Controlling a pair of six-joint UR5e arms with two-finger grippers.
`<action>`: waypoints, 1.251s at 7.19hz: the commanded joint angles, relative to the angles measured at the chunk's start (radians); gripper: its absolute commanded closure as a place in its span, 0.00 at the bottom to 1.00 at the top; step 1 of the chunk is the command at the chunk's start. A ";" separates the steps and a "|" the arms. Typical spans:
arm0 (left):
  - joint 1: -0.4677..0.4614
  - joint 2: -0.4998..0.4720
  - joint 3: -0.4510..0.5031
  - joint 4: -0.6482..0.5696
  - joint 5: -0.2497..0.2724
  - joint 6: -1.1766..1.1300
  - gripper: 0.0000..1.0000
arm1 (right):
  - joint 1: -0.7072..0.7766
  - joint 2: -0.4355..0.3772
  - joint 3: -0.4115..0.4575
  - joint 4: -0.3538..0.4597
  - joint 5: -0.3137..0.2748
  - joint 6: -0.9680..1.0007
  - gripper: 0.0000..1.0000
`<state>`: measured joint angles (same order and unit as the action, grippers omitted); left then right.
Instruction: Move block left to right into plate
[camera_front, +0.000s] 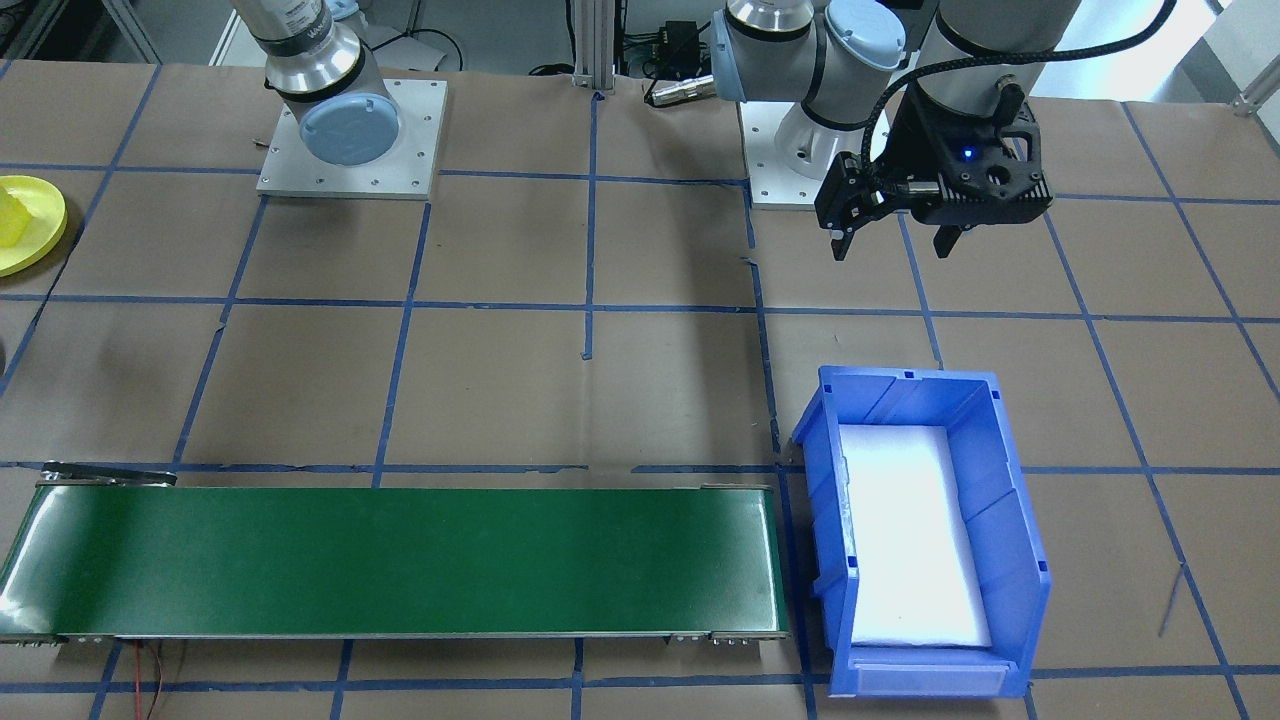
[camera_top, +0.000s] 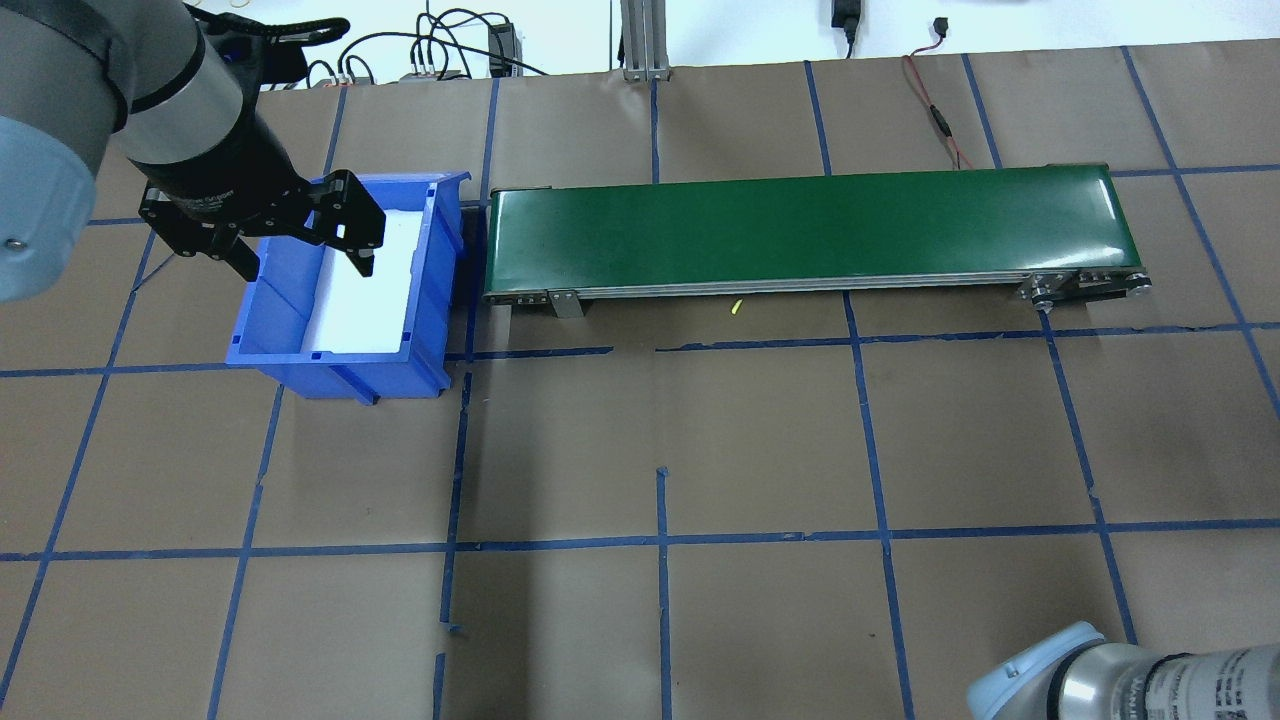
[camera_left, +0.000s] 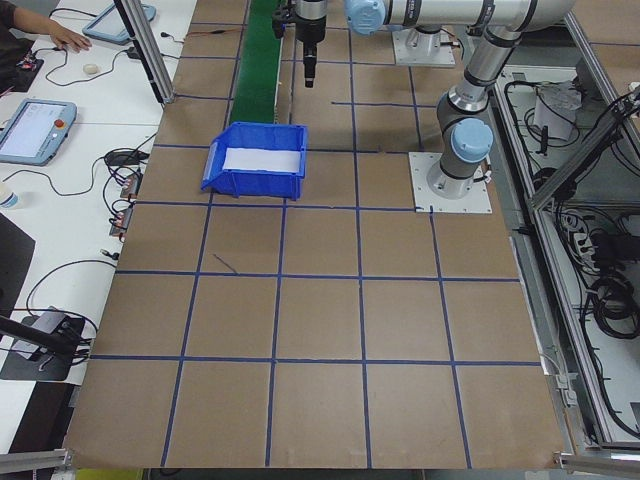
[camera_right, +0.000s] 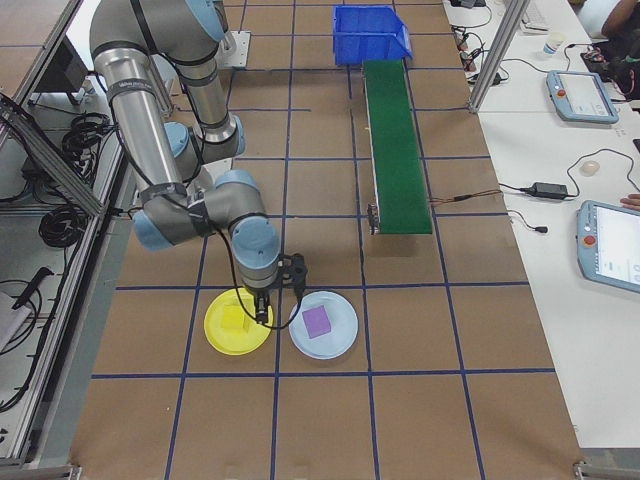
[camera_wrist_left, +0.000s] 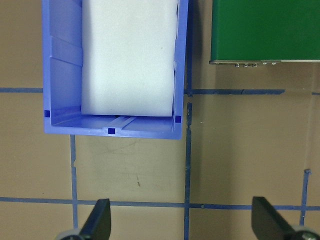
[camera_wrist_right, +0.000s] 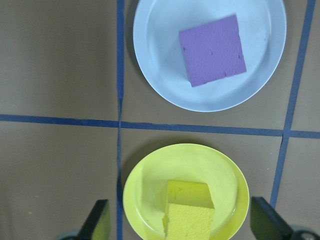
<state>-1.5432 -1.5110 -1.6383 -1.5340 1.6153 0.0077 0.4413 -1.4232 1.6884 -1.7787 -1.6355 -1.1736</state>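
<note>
Right gripper (camera_wrist_right: 180, 227) spread empty over yellow block (camera_wrist_right: 190, 210) already sitting in yellow plate (camera_wrist_right: 145, 190), left gripper (camera_wrist_left: 181, 225) also spread; task looks done.

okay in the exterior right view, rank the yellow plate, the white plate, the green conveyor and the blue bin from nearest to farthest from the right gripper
1. Yellow plate: directly under the right gripper, holding a yellow block.
2. White plate: just beside the yellow plate, with a purple block on it.
3. Green conveyor: farther up the table.
4. Blue bin: at the conveyor's far end.
</note>
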 joint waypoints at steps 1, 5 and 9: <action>0.000 0.000 0.000 0.000 0.000 0.000 0.00 | 0.132 -0.049 -0.191 0.247 -0.001 0.234 0.01; 0.000 0.000 0.000 0.000 0.000 0.000 0.00 | 0.499 -0.154 -0.184 0.308 0.003 0.620 0.00; 0.000 0.000 0.000 -0.002 0.000 0.000 0.00 | 1.004 -0.154 -0.185 0.341 0.094 1.289 0.00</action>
<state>-1.5432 -1.5110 -1.6383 -1.5347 1.6153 0.0076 1.3157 -1.5783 1.5011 -1.4474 -1.5647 -0.0500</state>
